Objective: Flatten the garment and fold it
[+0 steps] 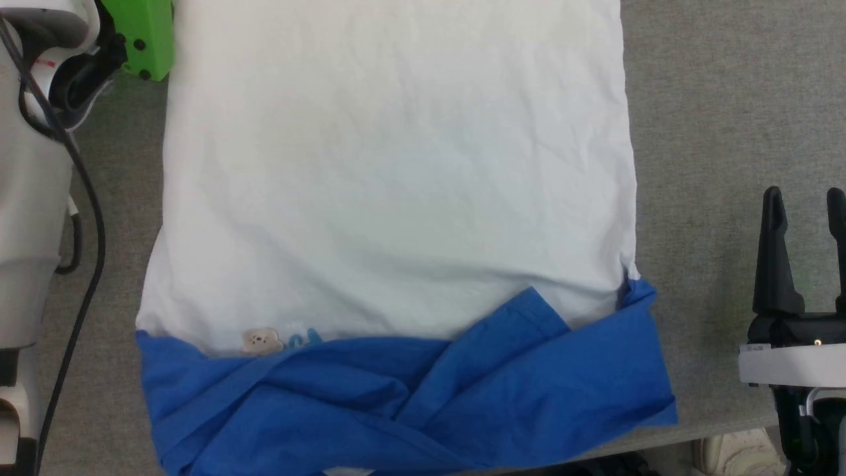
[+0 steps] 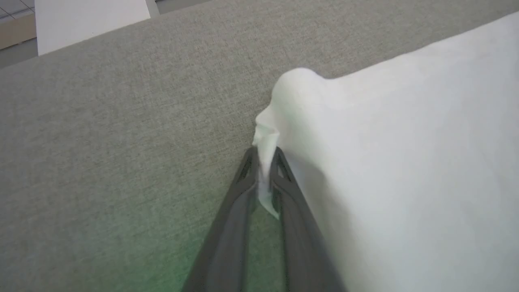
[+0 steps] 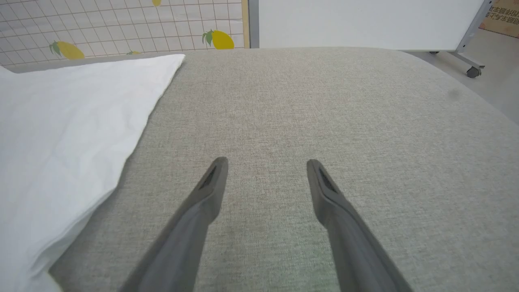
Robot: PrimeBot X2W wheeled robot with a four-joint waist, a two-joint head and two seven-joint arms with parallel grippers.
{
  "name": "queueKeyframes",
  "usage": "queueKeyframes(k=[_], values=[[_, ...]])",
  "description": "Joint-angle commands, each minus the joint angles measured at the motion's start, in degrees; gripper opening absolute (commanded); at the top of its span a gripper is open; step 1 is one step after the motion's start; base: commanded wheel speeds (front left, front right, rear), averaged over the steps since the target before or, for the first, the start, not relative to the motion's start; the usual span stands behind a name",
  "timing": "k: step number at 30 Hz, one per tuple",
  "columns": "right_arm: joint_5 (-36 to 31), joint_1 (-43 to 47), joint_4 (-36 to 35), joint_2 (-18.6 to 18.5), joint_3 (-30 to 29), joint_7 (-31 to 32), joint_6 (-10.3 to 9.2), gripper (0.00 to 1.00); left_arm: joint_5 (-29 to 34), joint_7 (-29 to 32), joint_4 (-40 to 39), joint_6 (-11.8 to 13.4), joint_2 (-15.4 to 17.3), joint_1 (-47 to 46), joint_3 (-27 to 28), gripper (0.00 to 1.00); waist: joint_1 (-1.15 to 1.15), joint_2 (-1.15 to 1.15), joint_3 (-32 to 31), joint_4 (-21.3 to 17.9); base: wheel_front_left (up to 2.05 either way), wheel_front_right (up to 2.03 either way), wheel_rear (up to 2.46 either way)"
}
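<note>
I see the garment [image 1: 396,165] spread on the grey cloth-covered worktop [image 1: 727,99]. Its white body lies mostly flat with light creases and runs off the top edge of the head view. The blue sleeves [image 1: 410,396] are crossed over each other along the near edge, bunched in folds. The bear patch [image 1: 262,340] and a bit of light-blue lettering [image 1: 305,340] peek out just above them.

My left pincer [image 2: 265,156] is closed narrow on a pinch of white fabric at the shirt's edge. A thin strip of cloth runs between the two fingers, and the edge rises into a small peak just beyond the tips.

My right pincer [image 3: 267,164] stands wide with nothing in it, over bare worktop beside the garment's right edge and apart from the cloth. Its tips are clear of the surface.

A bright green part [image 1: 142,36] sits at the head view's upper left, just beside the shirt's left edge.
</note>
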Motion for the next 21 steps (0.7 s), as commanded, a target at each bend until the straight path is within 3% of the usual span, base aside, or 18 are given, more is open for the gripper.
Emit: queueKeyframes(k=[1,13,17,21], values=[[0.1,-1.1,0.1,0.1,-0.2,-0.5,-0.08,1.00,-1.1,-0.3,0.5,-0.1,0.0,1.0,0.1,0.00,-0.01,0.00,-0.4,0.4,0.00,0.00,0.00],[-3.6,-3.6,-4.1,0.1,-1.0,3.1,-0.08,1.00,-2.2,-9.4,-0.5,-0.6,-0.5,3.1,1.3,0.00,-0.01,0.00,-5.0,3.7,0.00,0.00,0.00],[-5.2,-10.5,-8.3,-0.5,0.0,9.9,-0.08,1.00,-2.2,-11.8,-0.8,-0.8,-1.0,3.0,0.8,0.00,-0.01,0.00,-5.7,5.7,0.00,0.00,0.00],[-3.3,-20.3,-7.1,-4.5,1.8,19.8,-0.08,1.00,-2.4,-12.9,-0.9,-1.0,-1.4,2.8,0.2,0.00,-0.01,0.00,-5.6,7.2,0.00,0.00,0.00]])
